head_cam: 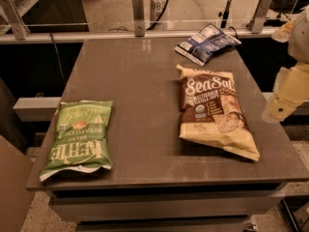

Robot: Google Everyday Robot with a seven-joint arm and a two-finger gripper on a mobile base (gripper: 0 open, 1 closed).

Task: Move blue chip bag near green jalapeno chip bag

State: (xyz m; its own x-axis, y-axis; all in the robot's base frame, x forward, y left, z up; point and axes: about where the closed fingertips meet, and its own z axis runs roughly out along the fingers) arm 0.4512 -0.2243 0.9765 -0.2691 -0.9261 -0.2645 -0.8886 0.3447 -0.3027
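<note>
The blue chip bag [206,43] lies at the table's far right corner, small, crinkled, dark navy with white patches. The green jalapeno chip bag [79,135] lies flat at the near left corner, its lettering upside down to me. My gripper [286,94] shows as a cream-coloured piece at the right edge of the view, off the table's right side and above its height. It is well short of the blue bag and holds nothing that I can see.
A large brown and cream "Sea Salt" bag [213,109] lies on the right half of the grey table [135,81], between the blue bag and the near edge. A rail with metal posts [138,13] runs behind the table.
</note>
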